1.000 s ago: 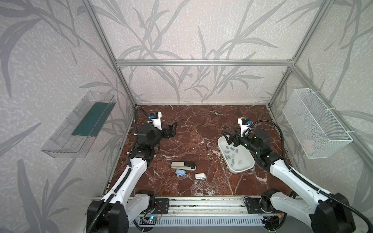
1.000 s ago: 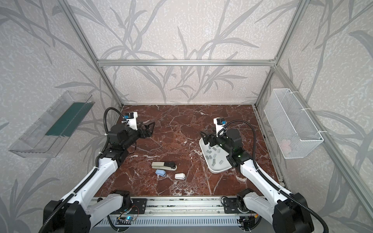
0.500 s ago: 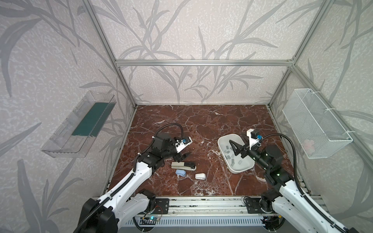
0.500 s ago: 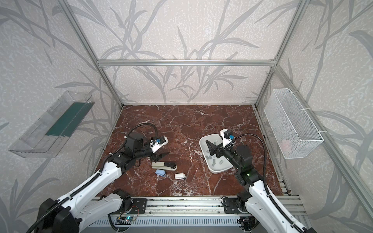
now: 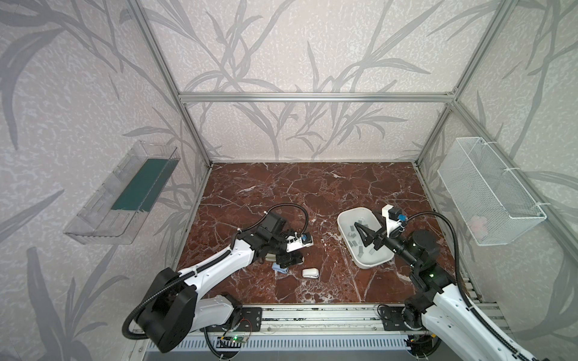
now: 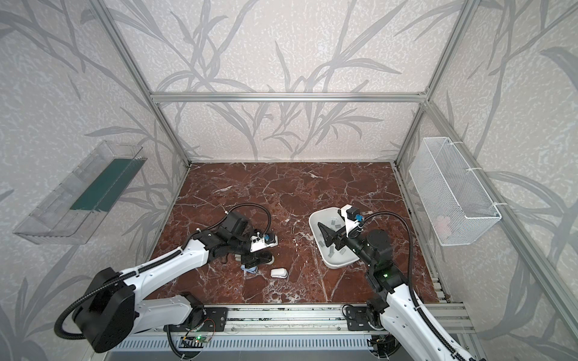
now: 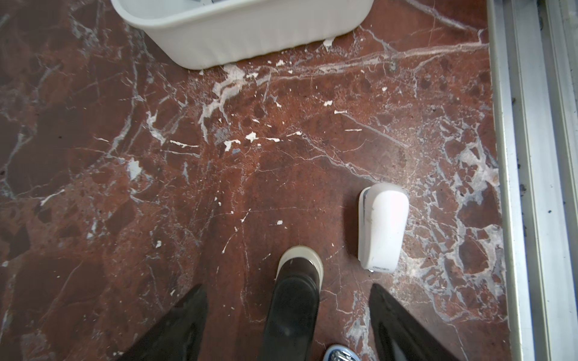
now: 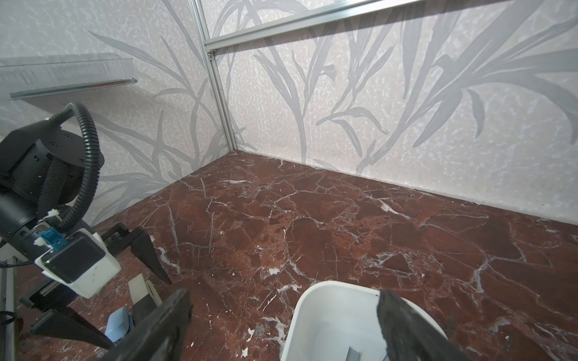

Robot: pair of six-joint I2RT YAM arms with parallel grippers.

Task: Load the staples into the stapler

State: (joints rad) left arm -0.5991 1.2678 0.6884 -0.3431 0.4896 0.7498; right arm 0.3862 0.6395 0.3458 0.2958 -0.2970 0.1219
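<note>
In the left wrist view a black stapler (image 7: 294, 306) with a cream base lies on the marble floor between the wide-apart fingers of my left gripper (image 7: 287, 286), which is open and touches nothing. The arm hides most of this stapler in both top views, where the left gripper (image 5: 287, 259) hangs low over it. Grey staples (image 5: 354, 243) lie loose in a white tray (image 5: 380, 259). My right gripper (image 5: 370, 225) hovers open over the tray's far half, empty. The right wrist view shows its open fingers (image 8: 169, 315), the tray rim (image 8: 312, 300) and one staple (image 8: 353, 354).
A small white stapler (image 7: 381, 228) and a small blue one (image 5: 279, 268) lie just in front of the black stapler. A clear shelf (image 5: 125, 193) hangs on the left wall, a wire basket (image 5: 488, 193) on the right wall. An aluminium rail (image 7: 531, 156) edges the front.
My left arm swung from the back left down over the black stapler. My right arm drew back towards the front and now points its open gripper across the tray.
</note>
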